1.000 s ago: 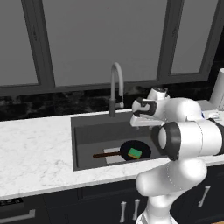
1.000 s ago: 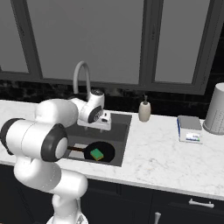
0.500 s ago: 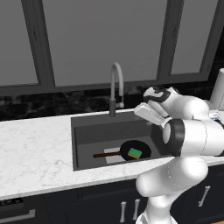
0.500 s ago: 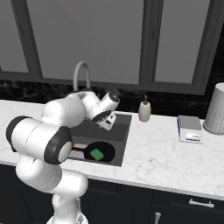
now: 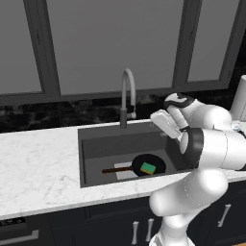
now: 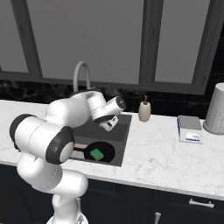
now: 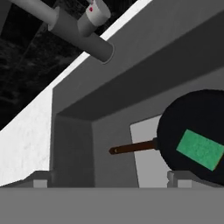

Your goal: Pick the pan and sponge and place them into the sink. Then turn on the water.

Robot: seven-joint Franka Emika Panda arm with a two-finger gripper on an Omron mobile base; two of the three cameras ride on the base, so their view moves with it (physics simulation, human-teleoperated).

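Observation:
The black pan point(image 5: 154, 164) lies on the bottom of the dark grey sink point(image 5: 96, 149), its brown handle point(image 7: 131, 147) pointing left. On the pan rests the green-and-yellow sponge point(image 5: 148, 168). My gripper point(image 5: 158, 126) hovers above the sink's right rear part, open and empty, tilted down toward the basin. In the hand view its fingertips point(image 7: 41, 180) stand wide apart, with the pan point(image 7: 183, 127) and sponge point(image 7: 200, 148) at the right. The grey gooseneck faucet point(image 5: 126, 93) rises behind the sink, left of my gripper point(image 6: 108, 126). No stream falls from it.
White marble counter point(image 5: 38, 168) surrounds the sink. To the right stand a soap dispenser point(image 6: 145, 110), a blue-and-white box point(image 6: 190, 128) and a grey canister point(image 6: 216, 109). The faucet's base and lever point(image 7: 97, 11) sit close to my hand.
My hand has rolled and turned above the sink's right rear, staying near the faucet. Pan and sponge have not moved.

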